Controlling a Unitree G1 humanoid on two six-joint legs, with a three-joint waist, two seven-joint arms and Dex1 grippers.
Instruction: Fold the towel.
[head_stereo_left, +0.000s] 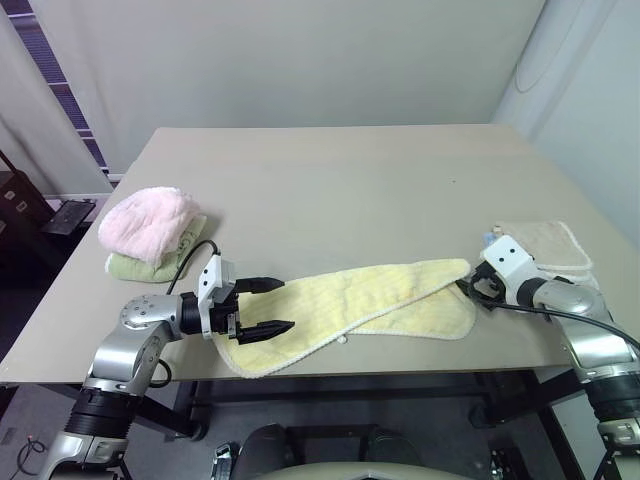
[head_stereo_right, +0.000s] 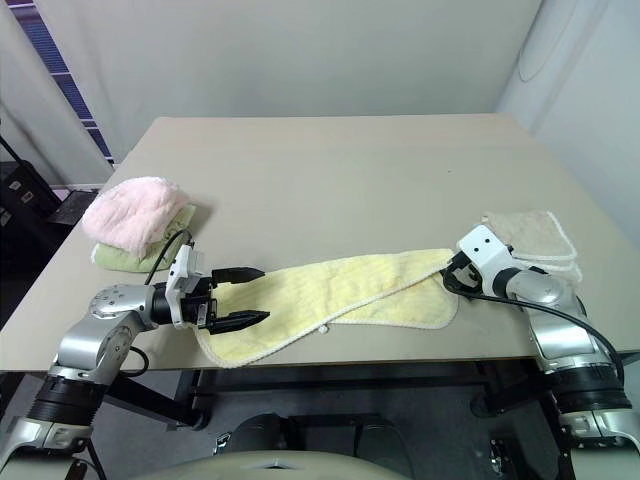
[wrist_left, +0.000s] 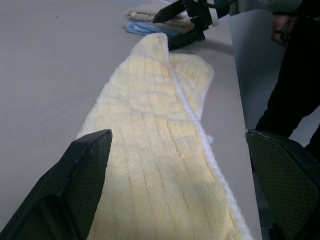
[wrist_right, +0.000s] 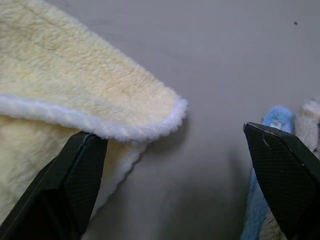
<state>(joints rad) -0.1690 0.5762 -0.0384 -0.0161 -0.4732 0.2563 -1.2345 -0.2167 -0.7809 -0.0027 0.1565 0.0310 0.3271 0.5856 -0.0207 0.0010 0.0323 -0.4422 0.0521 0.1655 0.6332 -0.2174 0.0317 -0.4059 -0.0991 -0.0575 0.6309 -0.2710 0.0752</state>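
Left eye view: our left gripper (head_stereo_left: 258, 307) and right gripper (wrist_left: 181, 24) gape empty at the towel (head_stereo_left: 350, 300) ends; we should pinch each hem corner squarely.

A rectangular table (head_stereo_left: 330, 190) with a matte beige top occupies the centre of the room. Dark metal legs and crossbars (head_stereo_left: 350, 385) support it beneath the near edge. Behind the table stands a plain, pale grey-white wall (head_stereo_left: 300, 60). At the far right corner, a light curtain or rounded panel (head_stereo_left: 560, 60) hangs beside the wall. At the far left, a pale curtain (head_stereo_left: 40, 140) partly covers a window with dark horizontal slats (head_stereo_left: 50, 60). Below it sits dark furniture (head_stereo_left: 20, 200) on a dark floor (head_stereo_left: 20, 290). Lighting is even and diffuse, producing soft shadows on the tabletop.
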